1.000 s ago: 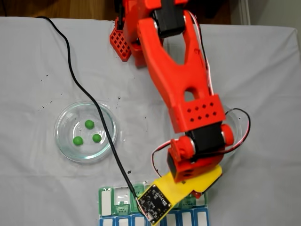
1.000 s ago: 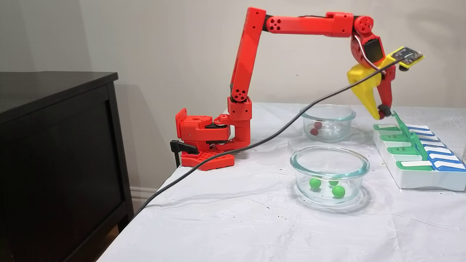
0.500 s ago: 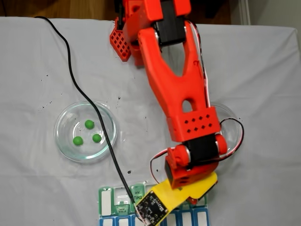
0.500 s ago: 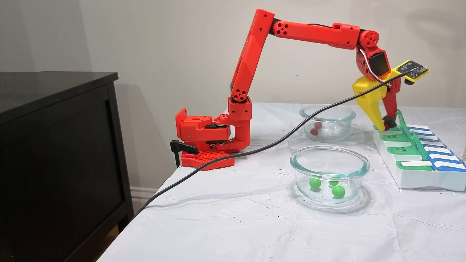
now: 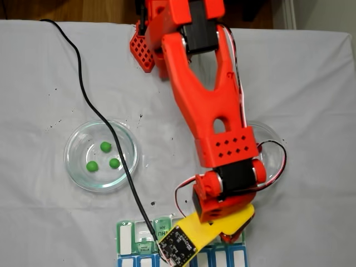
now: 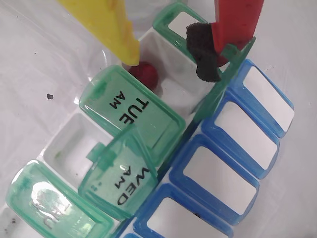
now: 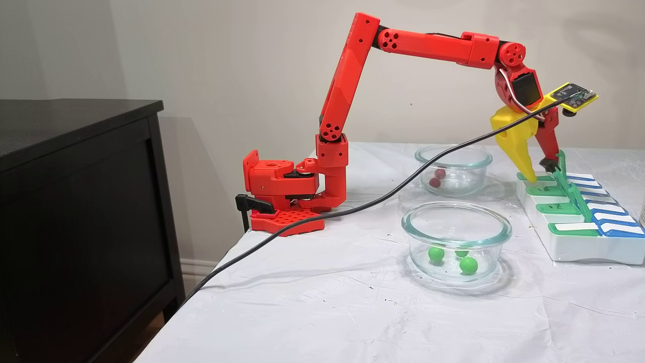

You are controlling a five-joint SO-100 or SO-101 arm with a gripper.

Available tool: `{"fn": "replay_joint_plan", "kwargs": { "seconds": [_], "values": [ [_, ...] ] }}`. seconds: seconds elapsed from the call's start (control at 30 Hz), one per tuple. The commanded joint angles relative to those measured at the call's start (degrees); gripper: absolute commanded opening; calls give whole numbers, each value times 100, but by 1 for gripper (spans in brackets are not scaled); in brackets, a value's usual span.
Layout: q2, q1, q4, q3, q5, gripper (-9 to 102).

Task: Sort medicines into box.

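Jaws: spread apart over the pill box, holding nothing; the yellow finger and the red finger with its black pad straddle one open white cell.
Red ball: lies loose in that open cell of the pill box, just beside the yellow fingertip; whether they touch cannot be told.
Pill box: green TUE lid shut next to the open cell, WED lid tilted half up, a blue row along the far side; in a fixed view it sits at the right end of the counter.
Green balls: three, in the nearer glass dish, left of the pill box.
Other red balls: two, in the farther glass dish, behind the nearer one.
Black cable: runs from the wrist across the counter.
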Motion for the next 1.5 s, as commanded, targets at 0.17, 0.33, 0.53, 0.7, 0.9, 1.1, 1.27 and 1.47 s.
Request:
{"fn": "replay_joint_plan", "kwargs": {
  "seconds": [0.17, 0.33, 0.53, 0.7, 0.9, 1.1, 1.27, 1.47],
  "values": [
    [1837, -185, 633, 105, 158, 0],
    [1723, -158, 1767, -308, 176, 0],
    [1213, -439, 3076, -826, 642, 0],
    [1749, -879, 3164, -510, 1046, 0],
    [1863, -1424, 2786, 246, 1151, 5],
    [1995, -1731, 2936, 598, 1485, 16],
    [2030, -1854, 2821, 817, 1556, 18],
    [1898, -2197, 2909, 1143, 1617, 17]
  ]
}}
